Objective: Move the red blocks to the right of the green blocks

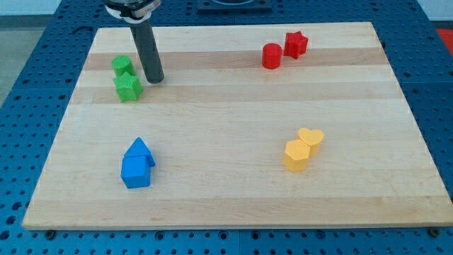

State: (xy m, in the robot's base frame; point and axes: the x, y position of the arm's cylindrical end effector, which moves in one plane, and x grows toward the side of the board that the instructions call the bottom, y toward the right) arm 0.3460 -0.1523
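Two red blocks sit near the view's top right: a red cylinder (271,56) and a red star (296,44) just right of it. Two green blocks sit at the view's upper left: a green cylinder (122,66) and a green star (128,87) just below it, touching or nearly so. My tip (155,79) rests on the board just right of the green blocks, close to the green star. The rod rises from it toward the view's top.
Two blue blocks (137,164) sit together at the lower left. Two yellow blocks (303,149) sit together at the lower right. The wooden board (233,106) lies on a blue perforated table.
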